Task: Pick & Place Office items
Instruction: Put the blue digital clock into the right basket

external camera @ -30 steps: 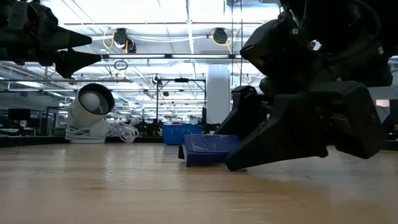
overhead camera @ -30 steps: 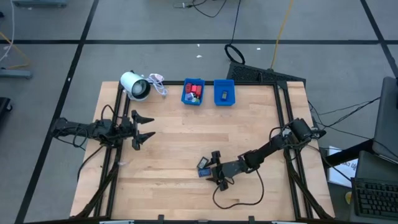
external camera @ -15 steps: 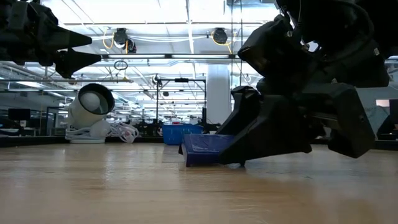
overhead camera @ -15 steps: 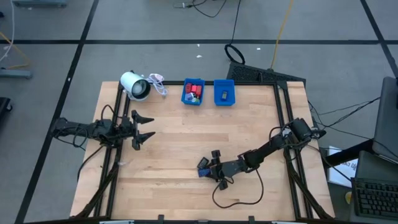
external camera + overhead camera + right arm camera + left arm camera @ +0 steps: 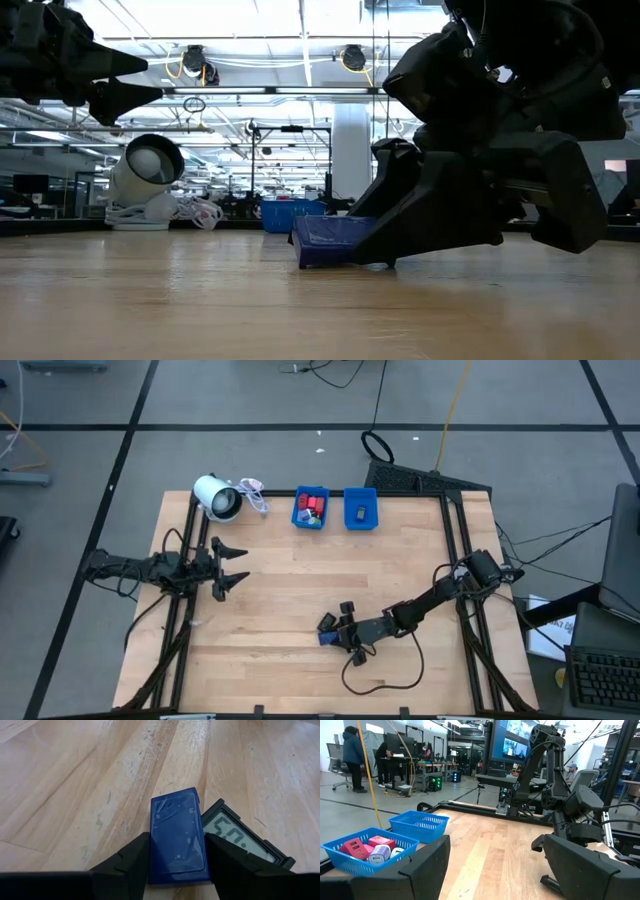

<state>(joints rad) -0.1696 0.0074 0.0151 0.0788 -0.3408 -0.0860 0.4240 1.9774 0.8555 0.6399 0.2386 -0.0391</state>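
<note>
A flat blue rectangular piece (image 5: 177,820) lies flat on the table near its near edge (image 5: 326,634), beside a small black piece with a digital display (image 5: 241,838). My right gripper (image 5: 178,842) is down at table height (image 5: 400,235), its fingers closed in on the blue piece's two long sides. My left gripper (image 5: 230,567) hovers open above the table's left side, touching nothing (image 5: 495,870). Other small red, pink and white pieces sit in the left blue bin (image 5: 311,508); a dark one sits in the right bin (image 5: 360,509). My right gripper pinches the blue piece between its two fingers, one finger (image 5: 137,852) on each long side, at the end nearest the gripper (image 5: 175,870). The fingers slant down from the table's right and lie along the piece. It lies flat on the table (image 5: 325,243).
A white cylindrical lamp (image 5: 216,497) with a loose white cord (image 5: 255,495) rests at the far left corner. The two blue bins stand at the far edge. The display piece touches the blue piece's side, under my right finger. Bare wood lies across the table's middle.
My right gripper has slid a little toward the table's left, along the blue piece, and has stayed close to the table. It has kept still for the last half second. The blue piece has stayed in place.
</note>
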